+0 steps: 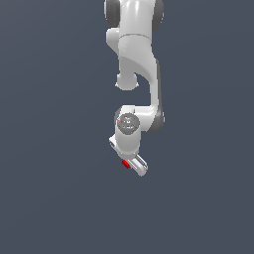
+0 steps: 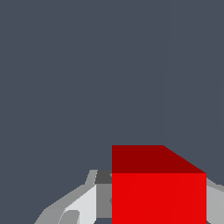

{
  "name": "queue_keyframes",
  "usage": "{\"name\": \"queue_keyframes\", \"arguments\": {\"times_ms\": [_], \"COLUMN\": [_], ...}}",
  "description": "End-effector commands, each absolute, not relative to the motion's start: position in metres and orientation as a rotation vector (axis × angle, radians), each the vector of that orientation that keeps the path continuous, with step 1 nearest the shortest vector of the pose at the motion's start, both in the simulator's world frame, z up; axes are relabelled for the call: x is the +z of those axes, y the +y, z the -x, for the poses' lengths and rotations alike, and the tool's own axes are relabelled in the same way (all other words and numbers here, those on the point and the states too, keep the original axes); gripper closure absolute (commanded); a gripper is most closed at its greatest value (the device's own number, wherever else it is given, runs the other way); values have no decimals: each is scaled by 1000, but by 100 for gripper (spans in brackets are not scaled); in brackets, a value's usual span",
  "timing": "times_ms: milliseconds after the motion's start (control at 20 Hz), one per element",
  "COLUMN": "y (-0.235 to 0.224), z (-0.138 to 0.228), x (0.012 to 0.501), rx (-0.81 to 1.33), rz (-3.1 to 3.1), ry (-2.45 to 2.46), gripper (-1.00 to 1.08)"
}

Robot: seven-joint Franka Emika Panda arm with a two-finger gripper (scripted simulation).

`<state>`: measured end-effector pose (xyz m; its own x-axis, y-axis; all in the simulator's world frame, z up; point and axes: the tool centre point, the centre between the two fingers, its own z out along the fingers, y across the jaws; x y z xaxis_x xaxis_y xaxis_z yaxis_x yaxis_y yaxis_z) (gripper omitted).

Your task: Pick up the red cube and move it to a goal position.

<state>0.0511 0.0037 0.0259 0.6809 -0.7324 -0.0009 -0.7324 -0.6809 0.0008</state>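
End effector (image 1: 130,162) clenched on the red cube (image 1: 125,163) (grip looks off-centre); a fast swing w/ thin contact could let it slip.

Background (image 1: 49,149): plain, flat dark slate-blue, filling the exterior view.
Wrist view backdrop (image 2: 65,65): same even slate-blue, unmarked.
Other things: none visible in either view.

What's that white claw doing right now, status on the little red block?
Gripper shut on red cube. Cube between the fingers. Nothing else in view around it.
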Motion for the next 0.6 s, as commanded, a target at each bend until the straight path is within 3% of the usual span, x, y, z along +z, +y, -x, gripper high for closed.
{"name": "queue_keyframes", "arguments": {"times_ms": [0, 550], "y": [2, -11], "z": [-46, 4], "x": [31, 66], "rx": [0, -1], "rz": [-2880, -2881], "ry": [-1255, -1255], "gripper": [108, 108]}}
